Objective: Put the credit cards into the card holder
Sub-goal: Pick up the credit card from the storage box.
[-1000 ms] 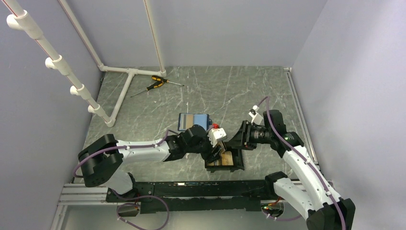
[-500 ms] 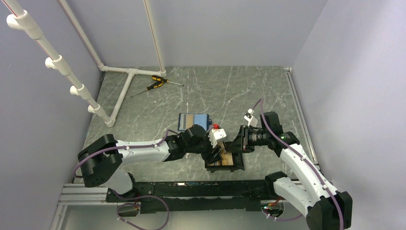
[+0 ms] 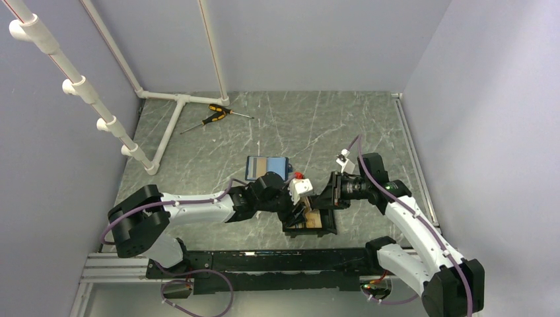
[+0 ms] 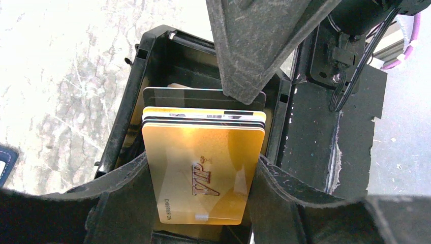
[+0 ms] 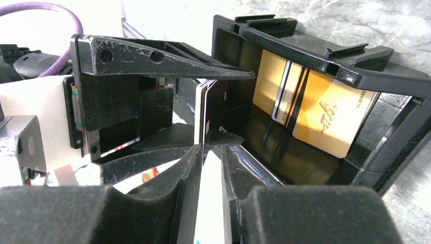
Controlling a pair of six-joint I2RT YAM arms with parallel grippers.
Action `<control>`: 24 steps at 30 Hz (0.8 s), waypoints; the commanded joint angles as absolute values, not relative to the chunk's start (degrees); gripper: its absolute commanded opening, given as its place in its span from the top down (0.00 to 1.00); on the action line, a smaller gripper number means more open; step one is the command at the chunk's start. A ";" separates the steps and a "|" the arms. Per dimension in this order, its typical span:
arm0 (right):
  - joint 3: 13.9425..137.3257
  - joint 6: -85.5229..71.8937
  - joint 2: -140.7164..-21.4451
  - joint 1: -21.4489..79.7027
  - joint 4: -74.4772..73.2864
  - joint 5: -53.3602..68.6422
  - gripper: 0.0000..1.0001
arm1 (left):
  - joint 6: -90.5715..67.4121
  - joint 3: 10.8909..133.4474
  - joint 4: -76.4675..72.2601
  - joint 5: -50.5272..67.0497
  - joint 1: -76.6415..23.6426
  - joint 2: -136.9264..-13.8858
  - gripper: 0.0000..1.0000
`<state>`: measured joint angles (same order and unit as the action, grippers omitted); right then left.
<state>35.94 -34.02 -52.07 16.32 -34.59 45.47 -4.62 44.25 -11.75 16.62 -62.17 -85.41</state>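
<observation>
Holding thin flat orange-gold credit cards over small black open-top card holder | left gripper grips stack's 2 side edges to keep it steady; right gripper narrow, pinching the stack's edge, likely to guide it in; more cards lie inside

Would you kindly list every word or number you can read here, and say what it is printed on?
"VIP": face of the front orange-gold plastic credit card.
"NO.": same card's edge; the digits after it are too small to trust.
"VIP": orange-gold card inside the shallow black card holder; its number is blurred.
</observation>
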 commanded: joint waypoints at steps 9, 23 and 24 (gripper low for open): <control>36.64 -32.40 -53.22 17.03 -32.77 45.83 0.89 | -3.33 47.00 -14.58 18.02 -62.23 -86.89 0.95; 35.47 -32.57 -53.94 20.13 -33.24 41.81 1.00 | -3.67 46.91 -14.77 17.67 -62.23 -86.60 0.95; 35.62 -32.38 -53.91 20.13 -33.79 41.03 1.00 | -3.75 46.74 -14.77 17.71 -62.23 -86.45 0.95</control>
